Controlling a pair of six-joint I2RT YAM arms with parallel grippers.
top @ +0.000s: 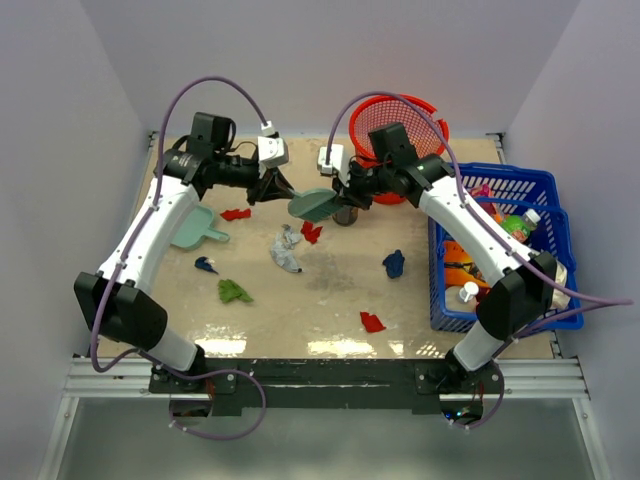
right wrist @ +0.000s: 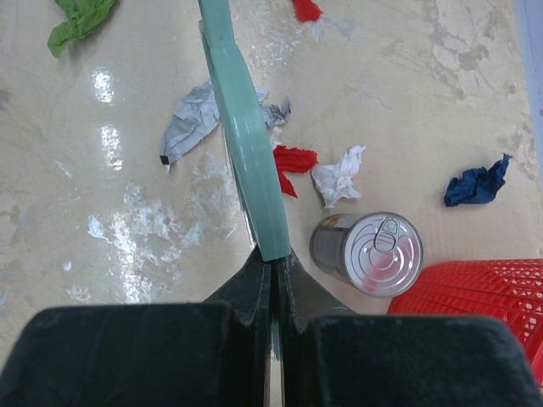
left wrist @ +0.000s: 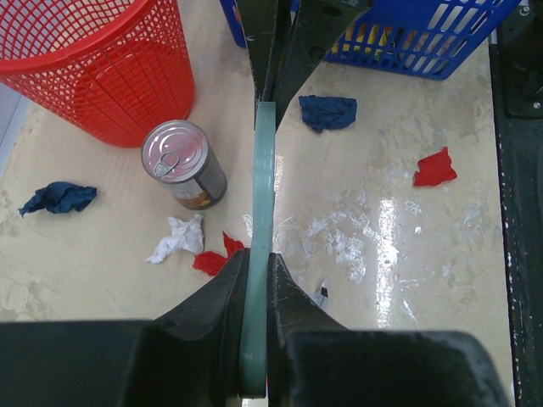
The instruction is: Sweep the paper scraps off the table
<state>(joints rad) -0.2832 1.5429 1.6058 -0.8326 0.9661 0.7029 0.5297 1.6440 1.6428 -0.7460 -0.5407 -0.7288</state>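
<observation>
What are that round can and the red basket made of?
The can looks like metal: shiny silver lid with a pull tab. The red basket seems moulded plastic: uniform glossy colour, open lattice walls.
</observation>
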